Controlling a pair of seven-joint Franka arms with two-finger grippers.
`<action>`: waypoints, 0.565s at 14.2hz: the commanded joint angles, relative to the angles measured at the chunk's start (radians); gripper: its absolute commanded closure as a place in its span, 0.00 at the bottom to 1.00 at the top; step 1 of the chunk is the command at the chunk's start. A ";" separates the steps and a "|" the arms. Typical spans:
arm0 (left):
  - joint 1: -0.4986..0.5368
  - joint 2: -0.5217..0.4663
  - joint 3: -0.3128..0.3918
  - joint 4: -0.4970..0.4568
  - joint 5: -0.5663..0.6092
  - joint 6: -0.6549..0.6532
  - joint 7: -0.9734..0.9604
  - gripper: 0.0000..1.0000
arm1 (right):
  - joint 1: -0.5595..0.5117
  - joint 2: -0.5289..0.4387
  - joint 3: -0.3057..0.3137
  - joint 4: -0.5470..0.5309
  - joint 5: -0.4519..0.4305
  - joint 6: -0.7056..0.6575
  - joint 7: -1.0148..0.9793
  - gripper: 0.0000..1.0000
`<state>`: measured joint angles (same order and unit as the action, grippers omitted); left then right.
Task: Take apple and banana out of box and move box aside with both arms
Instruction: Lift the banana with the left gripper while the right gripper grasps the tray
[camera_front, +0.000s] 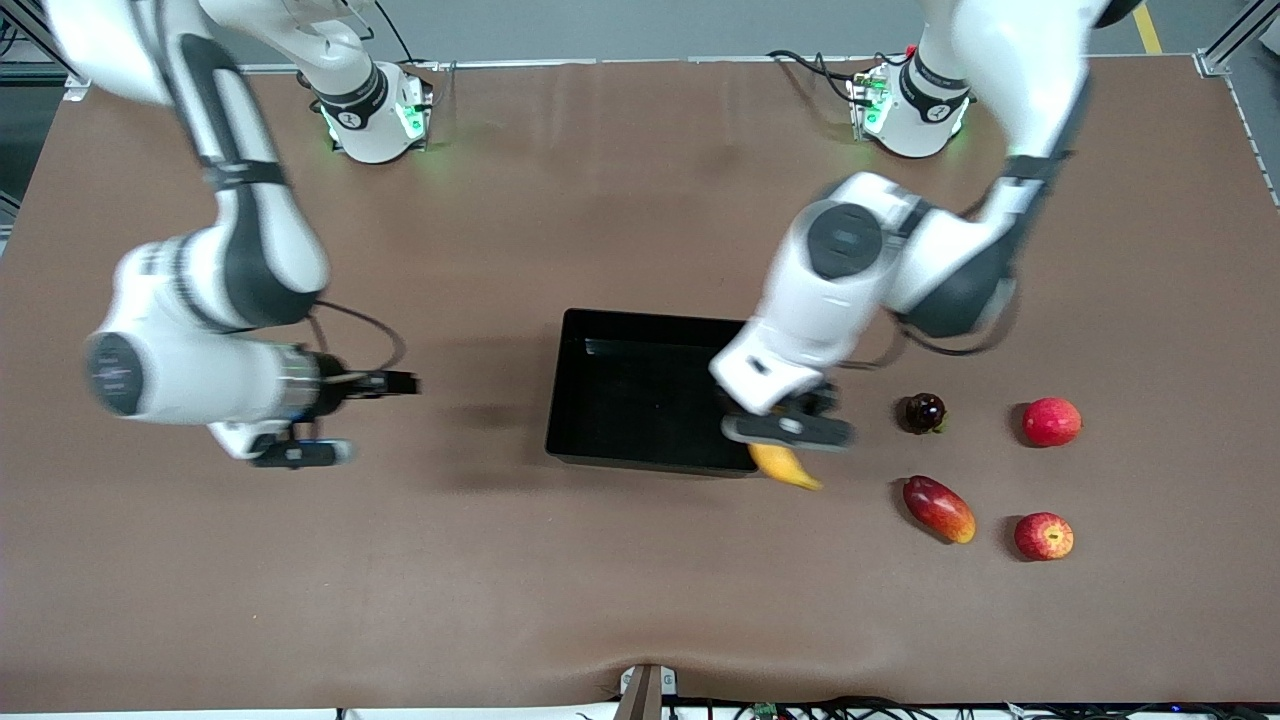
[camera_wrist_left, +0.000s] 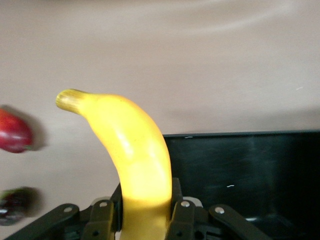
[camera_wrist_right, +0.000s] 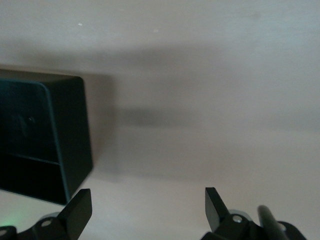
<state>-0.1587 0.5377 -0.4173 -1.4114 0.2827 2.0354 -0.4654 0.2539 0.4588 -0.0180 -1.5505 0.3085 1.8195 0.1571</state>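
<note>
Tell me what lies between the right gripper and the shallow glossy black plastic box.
Only bare brown table separates the right gripper from the shallow black box, per the front view.

The front view looks steeply down from high across the surface (camera_front: 640, 600), robot bases at 12 o'clock. Each wrist view sits close above its own fingers, looking past them. All three share the black box (camera_front: 600, 400) (camera_wrist_left: 250, 170) (camera_wrist_right: 45, 145).

We find the tray-box (camera_front: 640, 392) mid-counter (camera_front: 600, 580). Toward the left arm's end lie the plum (camera_front: 923, 412) and smooth fruit (camera_front: 1051, 421), with the mango (camera_front: 939, 508) and apple (camera_front: 1043, 536) nearer the front camera.
</note>
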 joint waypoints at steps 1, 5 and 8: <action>0.143 -0.100 -0.023 -0.168 -0.025 0.002 0.184 1.00 | 0.106 0.046 -0.010 0.018 0.006 0.076 0.131 0.00; 0.321 -0.133 -0.055 -0.263 -0.019 0.005 0.370 1.00 | 0.246 0.142 -0.011 0.006 0.001 0.202 0.301 0.00; 0.390 -0.163 -0.055 -0.363 0.015 0.046 0.379 1.00 | 0.306 0.195 -0.014 0.007 -0.015 0.287 0.395 0.00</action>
<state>0.1935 0.4411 -0.4571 -1.6677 0.2786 2.0398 -0.0917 0.5350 0.6285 -0.0195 -1.5591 0.3069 2.0819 0.4884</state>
